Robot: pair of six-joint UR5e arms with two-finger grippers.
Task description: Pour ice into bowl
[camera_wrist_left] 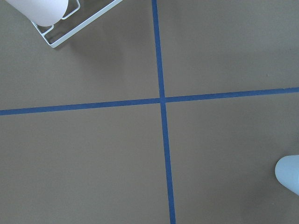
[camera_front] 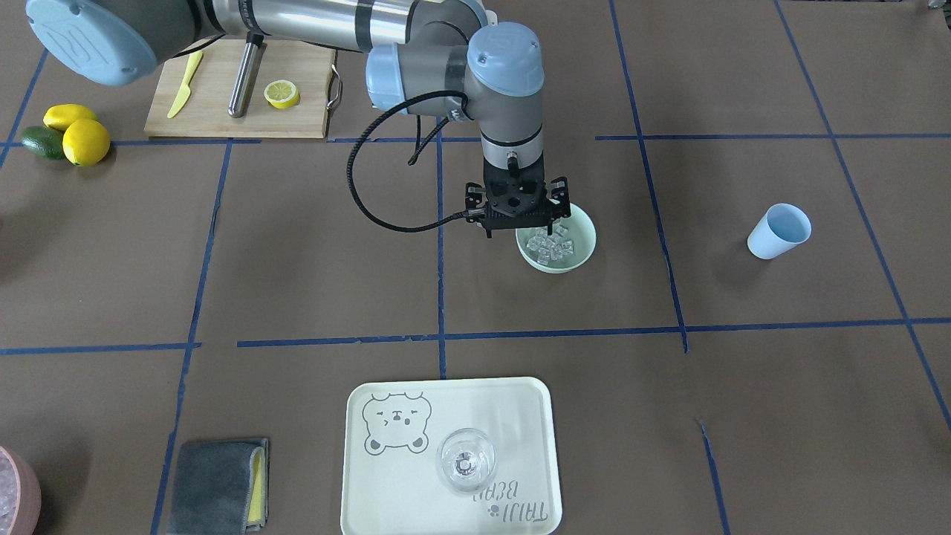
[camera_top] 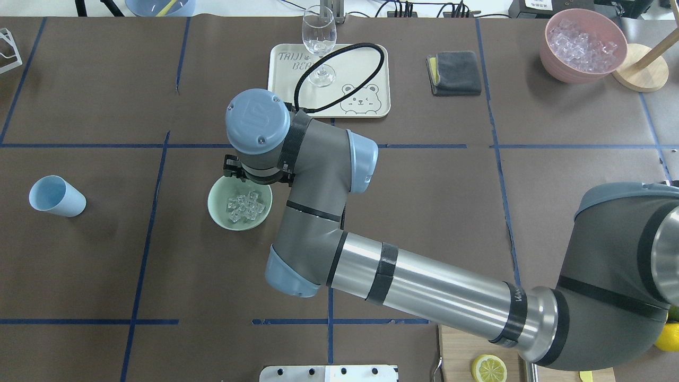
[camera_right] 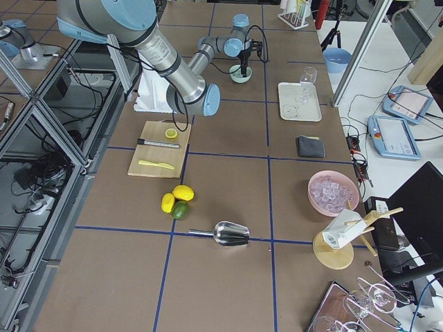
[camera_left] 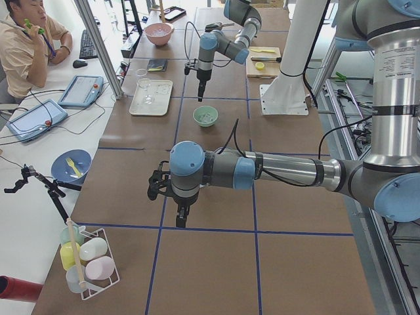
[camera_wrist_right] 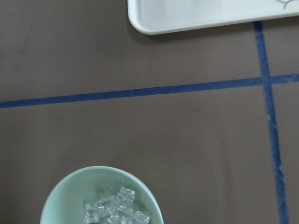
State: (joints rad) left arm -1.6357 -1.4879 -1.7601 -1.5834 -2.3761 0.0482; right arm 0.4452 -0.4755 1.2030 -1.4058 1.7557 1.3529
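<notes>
Right gripper (camera_front: 520,220), jaws open, above bowl (camera_front: 588,253), glassy ice (camera_front: 550,244).

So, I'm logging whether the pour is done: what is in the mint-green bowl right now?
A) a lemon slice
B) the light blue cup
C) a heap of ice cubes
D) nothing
C: clear ice cubes lie heaped in the mint-green bowl, as the front, overhead and right wrist views all show.

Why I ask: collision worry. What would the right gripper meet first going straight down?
Most likely the bowl or the ice in it. The right gripper hangs above it, though exact depth is unclear.
</notes>
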